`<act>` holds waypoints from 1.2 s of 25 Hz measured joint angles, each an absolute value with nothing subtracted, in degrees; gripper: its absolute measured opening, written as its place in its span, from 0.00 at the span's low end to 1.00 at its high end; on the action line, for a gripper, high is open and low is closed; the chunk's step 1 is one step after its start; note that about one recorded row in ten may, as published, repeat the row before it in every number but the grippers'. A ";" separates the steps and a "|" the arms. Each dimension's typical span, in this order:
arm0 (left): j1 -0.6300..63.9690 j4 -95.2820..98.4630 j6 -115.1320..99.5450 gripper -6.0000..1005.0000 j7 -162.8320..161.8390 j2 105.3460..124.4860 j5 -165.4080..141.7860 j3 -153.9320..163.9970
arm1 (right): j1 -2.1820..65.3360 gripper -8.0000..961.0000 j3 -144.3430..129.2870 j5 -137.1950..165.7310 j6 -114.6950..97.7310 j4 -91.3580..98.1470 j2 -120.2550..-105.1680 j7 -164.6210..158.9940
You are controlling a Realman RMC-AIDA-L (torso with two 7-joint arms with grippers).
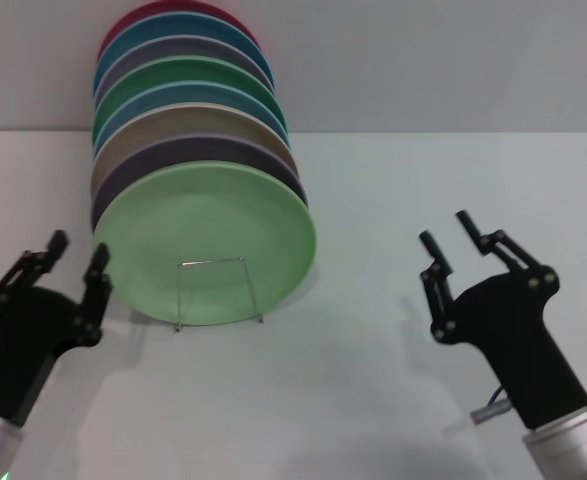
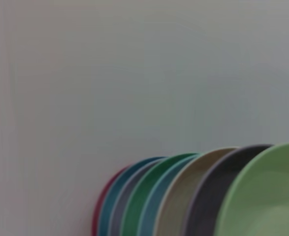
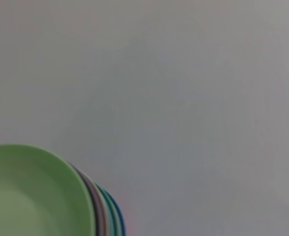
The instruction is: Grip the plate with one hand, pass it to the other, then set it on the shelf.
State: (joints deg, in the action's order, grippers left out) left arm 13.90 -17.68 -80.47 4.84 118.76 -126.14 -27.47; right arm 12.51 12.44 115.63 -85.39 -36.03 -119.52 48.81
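The pale mint-green plate (image 1: pixel 208 240) stands on edge at the front of a row of plates, leaning in the chrome wire shelf (image 1: pixel 216 290). It also shows in the left wrist view (image 2: pixel 267 196) and in the right wrist view (image 3: pixel 31 191). My left gripper (image 1: pixel 76 258) is open and empty, just left of the plate's lower edge. My right gripper (image 1: pixel 448 232) is open and empty, well to the right of the plate. Neither touches the plate.
Behind the mint plate stand several more plates on edge: a dark purple one (image 1: pixel 203 152), a tan one (image 1: pixel 188 120), blue ones, a darker green one (image 1: pixel 188 70) and a red one (image 1: pixel 163 12). The white table (image 1: pixel 373 380) meets a grey wall behind.
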 joint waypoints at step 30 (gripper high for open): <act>10.89 -16.80 -85.76 0.83 -9.19 118.90 -125.39 -36.88 | 20.67 0.59 22.51 102.53 -84.00 -13.15 -119.30 -1.42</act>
State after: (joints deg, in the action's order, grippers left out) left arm 10.89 -16.79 -85.76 -9.19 118.90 -125.39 -36.87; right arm 20.67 22.51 102.53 -84.00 -13.15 -119.30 -1.42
